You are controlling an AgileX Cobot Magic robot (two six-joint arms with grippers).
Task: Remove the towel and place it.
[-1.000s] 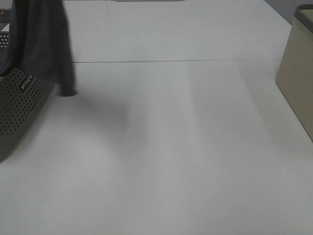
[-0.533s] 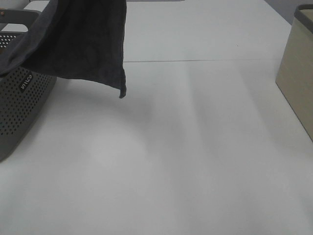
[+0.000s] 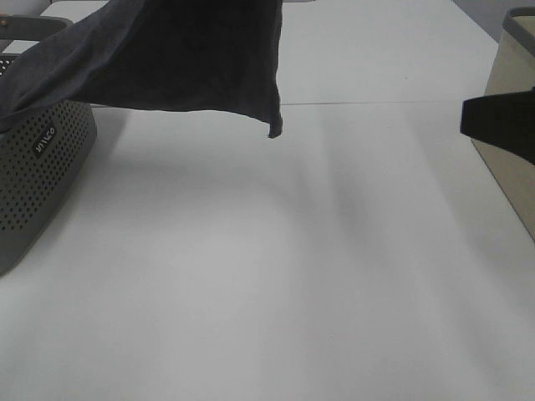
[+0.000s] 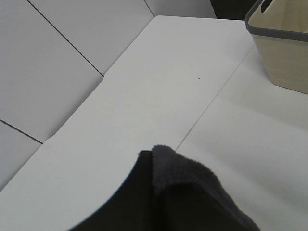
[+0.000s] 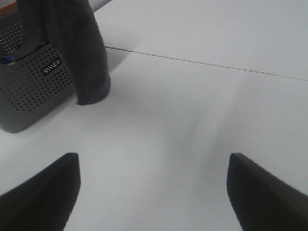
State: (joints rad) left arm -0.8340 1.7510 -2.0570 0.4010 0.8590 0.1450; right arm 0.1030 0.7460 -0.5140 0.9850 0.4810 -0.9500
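Hanging above the far left part of the white table [image 3: 276,276], the towel [image 3: 184,58] spreads as a dark charcoal sheet from the grey perforated basket [image 3: 38,175] at the left edge toward the middle. Its left end trails down over the basket's rim. Its right edge drops straight to a free corner that hangs clear of the tabletop, with a faint shadow beneath. The top of the towel runs out of the exterior view, so the point of suspension is not visible there.

The left wrist view shows a bunched fold of the plush cloth directly at the left gripper [image 4: 149,166], whose jaws are clamped tight on that fold. The towel thus hangs from this gripper.

The right gripper [image 5: 153,161] stands well apart from the towel, at the right side of the scene in front of the beige bin [image 3: 510,159]. Its two dark fingers [image 5: 43,187] are spread wide with only bare tabletop between them, and they hold nothing. In its wrist view the towel's hanging edge appears as a narrow dark column just beside the basket, inside which a scrap of blue [image 5: 6,59] shows.
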